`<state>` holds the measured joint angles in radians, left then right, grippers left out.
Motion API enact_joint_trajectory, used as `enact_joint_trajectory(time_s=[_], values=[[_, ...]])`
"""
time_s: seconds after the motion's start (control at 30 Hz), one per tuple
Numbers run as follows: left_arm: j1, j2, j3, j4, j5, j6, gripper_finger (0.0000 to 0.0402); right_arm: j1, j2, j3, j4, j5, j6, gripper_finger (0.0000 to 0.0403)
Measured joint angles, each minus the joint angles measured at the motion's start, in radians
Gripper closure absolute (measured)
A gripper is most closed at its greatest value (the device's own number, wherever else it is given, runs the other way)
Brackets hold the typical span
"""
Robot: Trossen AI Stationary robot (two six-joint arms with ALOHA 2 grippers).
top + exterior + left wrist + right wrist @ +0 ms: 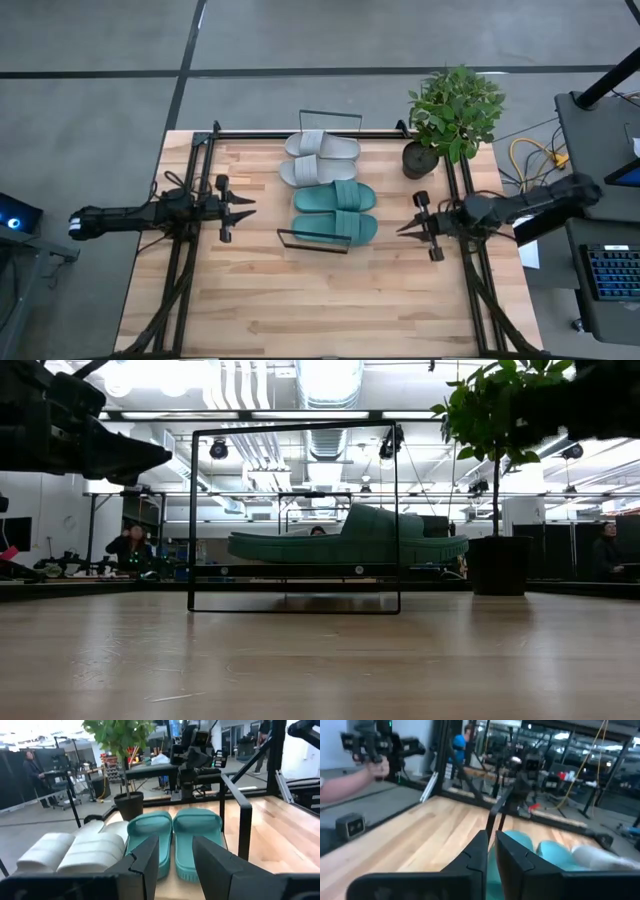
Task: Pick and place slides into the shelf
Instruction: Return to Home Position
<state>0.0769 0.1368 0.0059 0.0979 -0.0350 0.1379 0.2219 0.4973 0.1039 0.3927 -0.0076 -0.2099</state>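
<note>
With the left gripper (244, 210) fingers slightly apart and the right gripper (404, 228) fingers nearly together, both empty, the shelf (244, 827) lies between them, holding the teal slides (335, 210) directly ahead of each and the grey slides (320, 158) just beyond.

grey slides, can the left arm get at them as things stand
Probably yes: the left end effector hangs open beside the shelf, only bare table lies between, and the grey slides sit uncovered on top, next to the teal pair.
</note>
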Motion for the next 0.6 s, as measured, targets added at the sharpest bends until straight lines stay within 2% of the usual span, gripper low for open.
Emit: enact_joint_trajectory(time_s=[0.1, 0.3, 0.43, 0.6], values=[[0.000, -0.003, 0.000, 0.007, -0.002, 0.011, 0.0300, -0.113, 0.029, 0.039, 0.012, -0.105, 0.012, 0.0387], [0.000, 0.003, -0.001, 0.006, -0.003, 0.026, 0.0300, -0.323, 0.058, 0.067, 0.008, -0.106, 0.011, 0.0394], [0.000, 0.002, -0.001, -0.005, -0.009, 0.036, 0.0300, -0.348, 0.008, 0.058, -0.052, -0.124, -0.023, 0.0394], [0.000, -0.001, -0.001, -0.004, -0.009, 0.033, 0.0300, -0.347, -0.114, 0.060, -0.256, -0.126, -0.033, 0.0394]])
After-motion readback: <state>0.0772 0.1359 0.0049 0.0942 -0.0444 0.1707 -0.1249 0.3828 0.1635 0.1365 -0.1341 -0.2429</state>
